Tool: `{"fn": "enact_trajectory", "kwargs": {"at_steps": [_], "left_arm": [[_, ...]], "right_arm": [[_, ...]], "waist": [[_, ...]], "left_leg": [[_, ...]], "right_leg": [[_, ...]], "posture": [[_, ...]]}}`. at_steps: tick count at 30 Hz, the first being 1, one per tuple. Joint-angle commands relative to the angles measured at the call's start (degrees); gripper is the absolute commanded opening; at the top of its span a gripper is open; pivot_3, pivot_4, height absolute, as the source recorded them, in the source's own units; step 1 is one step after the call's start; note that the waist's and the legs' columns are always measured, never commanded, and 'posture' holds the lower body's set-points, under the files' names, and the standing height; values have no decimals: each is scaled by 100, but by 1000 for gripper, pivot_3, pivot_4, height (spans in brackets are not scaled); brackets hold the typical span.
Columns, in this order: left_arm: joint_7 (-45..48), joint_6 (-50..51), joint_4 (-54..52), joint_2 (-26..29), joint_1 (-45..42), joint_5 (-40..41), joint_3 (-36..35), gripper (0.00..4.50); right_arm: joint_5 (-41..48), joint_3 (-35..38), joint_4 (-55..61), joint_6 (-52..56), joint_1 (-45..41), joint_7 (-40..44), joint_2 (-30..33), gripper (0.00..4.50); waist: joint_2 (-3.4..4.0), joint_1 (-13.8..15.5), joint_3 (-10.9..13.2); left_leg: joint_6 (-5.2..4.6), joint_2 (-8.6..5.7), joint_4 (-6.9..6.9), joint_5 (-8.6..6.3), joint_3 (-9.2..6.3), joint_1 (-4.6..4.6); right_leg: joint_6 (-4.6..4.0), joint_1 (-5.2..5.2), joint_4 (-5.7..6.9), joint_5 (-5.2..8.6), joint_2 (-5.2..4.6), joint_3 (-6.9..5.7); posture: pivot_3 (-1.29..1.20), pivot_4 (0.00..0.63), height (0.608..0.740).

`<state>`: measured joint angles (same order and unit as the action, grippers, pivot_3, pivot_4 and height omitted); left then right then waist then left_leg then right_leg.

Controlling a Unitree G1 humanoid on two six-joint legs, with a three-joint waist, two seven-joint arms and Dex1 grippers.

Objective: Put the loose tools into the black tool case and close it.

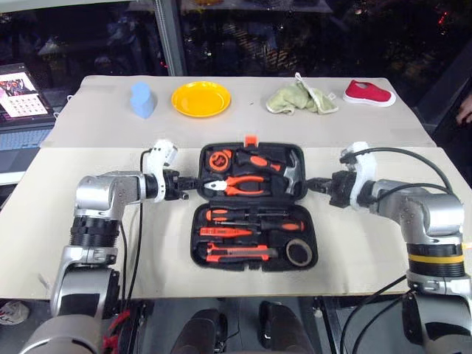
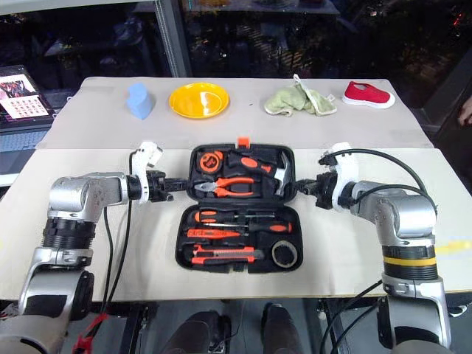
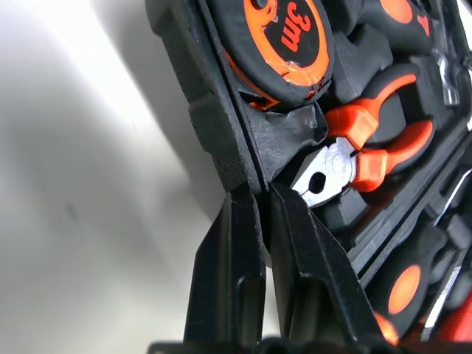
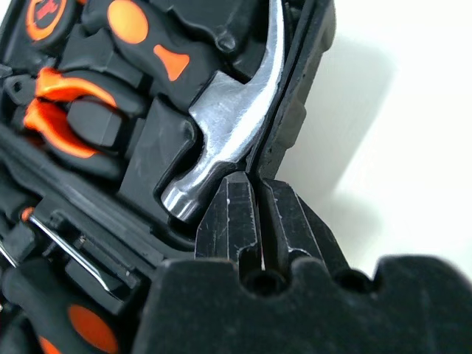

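Observation:
The black tool case [image 1: 198,254] lies open in the middle of the table, hinge running left to right. In its near half sit two screwdrivers [image 1: 254,214], an orange tester pen [image 1: 225,231], a utility knife [image 1: 240,254] and a dark tape roll [image 1: 299,252]. The far half holds pliers [image 1: 240,184], a hammer [image 1: 291,173] and a tape measure [image 1: 219,158]. My left gripper [image 1: 193,184] is shut on the far half's left rim [image 3: 214,125]. On the opposite rim [image 4: 295,96], beside the hammer head [image 4: 228,140], my right gripper [image 1: 310,184] is also shut.
Along the table's back stand a blue block [image 1: 141,99], a yellow plate [image 1: 200,99], a crumpled green cloth [image 1: 301,98] and a red shoe [image 1: 369,94]. A laptop [image 1: 18,110] sits off the table's left end.

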<state>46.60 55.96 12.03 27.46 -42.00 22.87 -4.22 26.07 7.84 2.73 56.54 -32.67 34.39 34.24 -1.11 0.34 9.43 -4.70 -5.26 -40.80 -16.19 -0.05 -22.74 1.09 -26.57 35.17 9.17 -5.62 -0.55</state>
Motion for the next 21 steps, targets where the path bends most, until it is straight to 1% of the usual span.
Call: {"fn": "enact_trajectory", "kwargs": {"at_steps": [1,2,5,8,10,13,17,21], "left_arm": [[-410,-1513,-673,-580,74,-39,-170,0],[-534,-1789,-689,-672,138,-111,-209,0],[-691,-2122,-790,-798,284,-134,-305,0],[-859,-2962,-821,-789,639,-563,-105,0],[-990,-3649,-887,-831,1030,-900,93,0],[-1266,-4296,-962,-969,1326,-1124,162,0],[-1555,-4551,-1061,-1091,1679,-1276,193,0],[-1659,-4783,-1173,-1042,2050,-1391,199,0]], "right_arm": [[-175,145,469,-1071,-64,-227,-254,81],[-221,193,463,-1175,-30,-305,-311,81],[-479,148,609,-1725,272,-290,-288,81],[-901,-38,796,-2516,865,-268,-233,81],[-1264,-170,933,-3268,1374,-398,-310,81],[-1741,-280,1016,-4188,1857,-681,-442,81],[-2210,-371,1146,-5158,2391,-900,-525,81],[-2860,-533,1095,-6189,2829,-1084,-417,81]], "waist": [[0,15,0],[0,18,0],[0,31,0],[0,18,0],[1,15,-1],[1,12,-1],[1,29,-1],[1,5,-1]], "left_leg": [[-1,-2,1,0,1,-9],[-1,-5,3,1,3,-16],[-1,-5,3,2,4,-43],[-2,-5,4,4,4,-52],[-2,-5,10,4,7,-49],[-1,-4,13,3,8,-42],[8,-4,3,8,14,-16],[26,-1,14,-5,15,57]], "right_leg": [[1,-12,1,-1,1,-5],[3,-24,1,-2,2,-12],[2,-46,6,-3,10,-21],[2,-55,10,-3,32,-24],[3,-54,4,-2,36,-23],[3,-51,-5,-2,40,-19],[3,-24,-14,-2,38,-15],[2,44,-12,0,40,-6]], "posture": [[0,150,740],[0,150,740],[0,150,740],[0,150,740],[0,150,740],[0,150,740],[0,150,740],[0,150,740]]}}
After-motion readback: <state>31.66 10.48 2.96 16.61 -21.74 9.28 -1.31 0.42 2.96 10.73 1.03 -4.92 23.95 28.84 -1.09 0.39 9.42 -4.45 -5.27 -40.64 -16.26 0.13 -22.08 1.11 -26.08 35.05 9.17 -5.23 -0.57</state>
